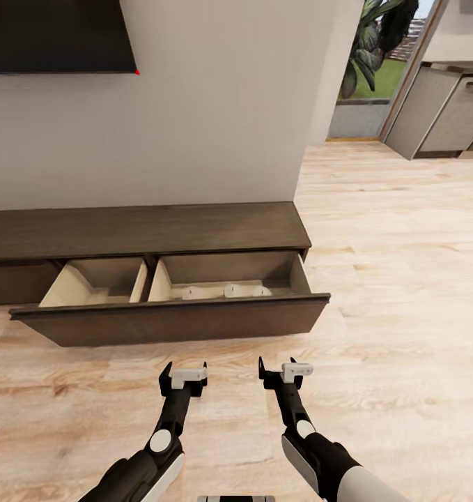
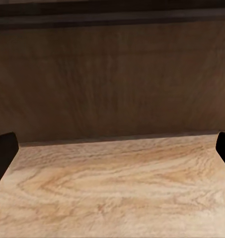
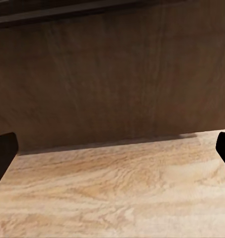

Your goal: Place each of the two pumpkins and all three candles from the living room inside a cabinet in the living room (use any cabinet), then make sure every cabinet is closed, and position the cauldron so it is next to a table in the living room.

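Two empty grippers, the left gripper (image 1: 188, 368) and right gripper (image 1: 286, 365), hang low over the wood floor (image 1: 403, 279) with jaws spread apart, just short of the pulled-out drawer front (image 1: 173, 319) of the cabinet (image 1: 145, 230). To close it well, I judge both should press squarely on the front together, so it slides in straight. Its left compartment (image 1: 97, 282) looks bare; the right compartment (image 1: 229, 275) holds pale candles (image 1: 226, 291) lying near the front, count unclear.
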Tool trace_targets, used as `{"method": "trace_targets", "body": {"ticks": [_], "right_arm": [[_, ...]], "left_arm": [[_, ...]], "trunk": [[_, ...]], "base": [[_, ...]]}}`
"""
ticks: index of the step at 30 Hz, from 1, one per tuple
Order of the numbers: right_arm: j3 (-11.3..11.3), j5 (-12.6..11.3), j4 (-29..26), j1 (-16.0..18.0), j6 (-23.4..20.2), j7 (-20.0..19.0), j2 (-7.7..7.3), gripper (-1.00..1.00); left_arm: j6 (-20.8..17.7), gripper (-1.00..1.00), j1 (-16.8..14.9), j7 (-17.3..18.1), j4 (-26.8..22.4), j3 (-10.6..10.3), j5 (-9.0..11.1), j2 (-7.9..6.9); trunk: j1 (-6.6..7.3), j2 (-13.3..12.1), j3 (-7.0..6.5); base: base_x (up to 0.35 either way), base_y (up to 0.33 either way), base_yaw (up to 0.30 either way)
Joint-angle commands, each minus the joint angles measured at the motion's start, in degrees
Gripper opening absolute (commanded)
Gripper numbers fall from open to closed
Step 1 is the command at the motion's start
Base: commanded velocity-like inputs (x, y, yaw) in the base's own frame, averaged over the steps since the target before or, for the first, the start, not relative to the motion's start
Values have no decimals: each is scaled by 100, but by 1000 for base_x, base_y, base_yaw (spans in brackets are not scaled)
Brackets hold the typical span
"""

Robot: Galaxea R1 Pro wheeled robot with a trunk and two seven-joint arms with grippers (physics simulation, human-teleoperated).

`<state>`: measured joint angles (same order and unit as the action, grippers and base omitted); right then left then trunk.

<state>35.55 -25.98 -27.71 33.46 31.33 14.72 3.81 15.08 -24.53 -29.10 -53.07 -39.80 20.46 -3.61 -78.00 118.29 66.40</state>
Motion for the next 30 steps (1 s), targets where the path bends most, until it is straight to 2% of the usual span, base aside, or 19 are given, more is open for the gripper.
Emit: {"method": "trace_targets", "body": {"ticks": [1,23,30], "right_arm": [[49,-30,2,7,22,49,-4,100],[47,-30,2,9,22,49,-4,100],[49,-30,2,7,22,49,-4,100]], "left_arm": [[39,100,-8,-35,-1,-36,59,-8],[39,100,-8,-35,-1,-33,54,-8],[47,100,-8,-42,-38,-31,66,-16]], "trunk": [[-1,2,4],[-1,2,4],[-1,2,4]], "base": [[183,0,0],[190,0,0],[58,0,0]]}}
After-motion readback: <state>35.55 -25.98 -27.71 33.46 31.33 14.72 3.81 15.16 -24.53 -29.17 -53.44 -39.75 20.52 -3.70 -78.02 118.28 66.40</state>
